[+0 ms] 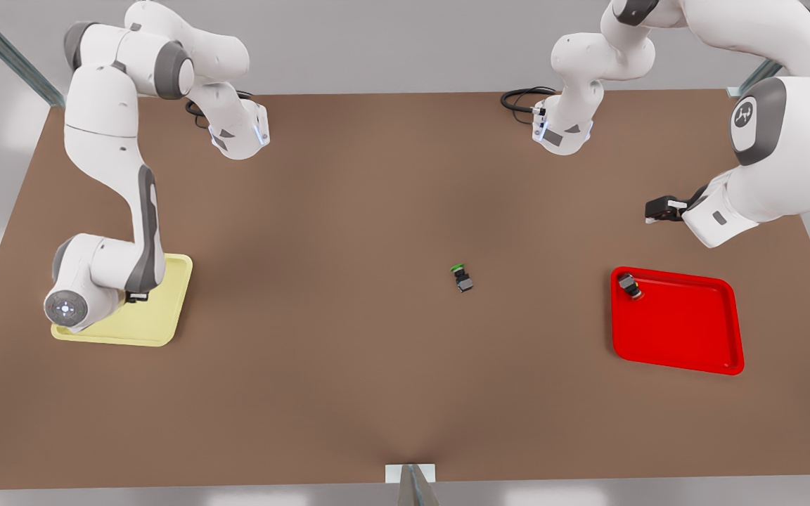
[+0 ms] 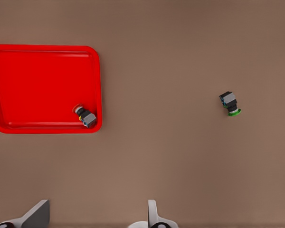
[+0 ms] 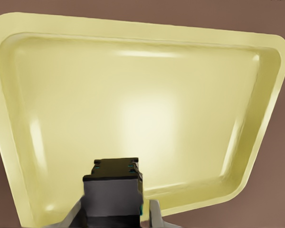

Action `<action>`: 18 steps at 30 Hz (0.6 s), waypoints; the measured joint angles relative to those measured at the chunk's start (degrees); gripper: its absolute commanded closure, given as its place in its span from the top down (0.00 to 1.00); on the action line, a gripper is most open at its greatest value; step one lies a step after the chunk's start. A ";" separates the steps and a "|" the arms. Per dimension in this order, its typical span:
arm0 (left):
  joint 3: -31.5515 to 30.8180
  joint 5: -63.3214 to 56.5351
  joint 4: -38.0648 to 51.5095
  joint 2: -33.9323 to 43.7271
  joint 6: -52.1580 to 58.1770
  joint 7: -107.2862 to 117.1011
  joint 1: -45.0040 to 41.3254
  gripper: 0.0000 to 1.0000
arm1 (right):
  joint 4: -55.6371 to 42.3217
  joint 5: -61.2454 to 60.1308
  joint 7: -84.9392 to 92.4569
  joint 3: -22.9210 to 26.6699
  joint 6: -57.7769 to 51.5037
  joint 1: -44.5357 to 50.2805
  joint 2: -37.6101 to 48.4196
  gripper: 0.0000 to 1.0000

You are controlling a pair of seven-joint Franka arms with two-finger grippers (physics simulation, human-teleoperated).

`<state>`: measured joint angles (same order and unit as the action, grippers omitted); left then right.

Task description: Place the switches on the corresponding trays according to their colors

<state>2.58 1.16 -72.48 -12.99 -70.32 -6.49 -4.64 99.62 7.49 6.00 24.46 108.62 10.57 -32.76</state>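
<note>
1. The right gripper hangs over the pale yellow tray, clamped on a dark grey switch.
2. The left gripper hovers spread near the red tray, holding nothing.
3. The red switch lies in a corner of the red tray.
4. The green switch lies mid-table.

The bench under me looks matt brown and smooth. The yellow tray is glossy plastic with soft highlights; the red tray has the same slick sheen. The switch in my right gripper has a dull dark-grey body.
</note>
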 measured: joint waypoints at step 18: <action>-0.11 -0.16 0.02 0.00 0.21 0.35 -0.11 1.00 | -27.91 -7.13 18.26 -4.40 -20.95 -1.12 19.11 1.00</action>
<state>2.47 1.01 -72.46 -12.99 -70.10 -6.14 -4.75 71.71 0.36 24.25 20.06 87.67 9.45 -13.66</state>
